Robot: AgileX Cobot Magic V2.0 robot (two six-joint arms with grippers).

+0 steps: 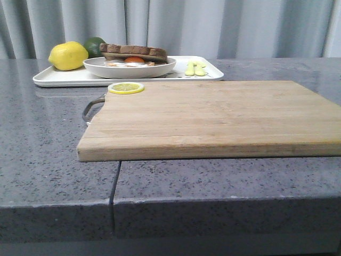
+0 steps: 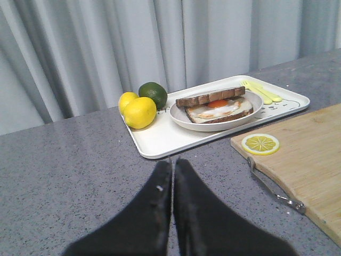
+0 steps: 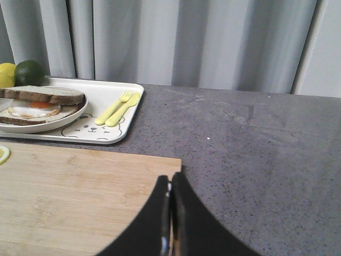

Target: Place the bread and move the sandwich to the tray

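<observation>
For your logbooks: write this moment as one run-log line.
sandwich: on plate, on tray | board: lemon slice only | left gripper: shut | right gripper: shut

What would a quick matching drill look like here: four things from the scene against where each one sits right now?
Things:
1. sandwich
2. lemon slice
3. plate
4. yellow fork and spoon

Places:
A. on the cutting board's corner by the handle
B. directly on the tray, beside the plate
C. in the plate
D. on the tray, between the fruit and the cutlery

Pairs: 1-C, 2-A, 3-D, 4-B
</observation>
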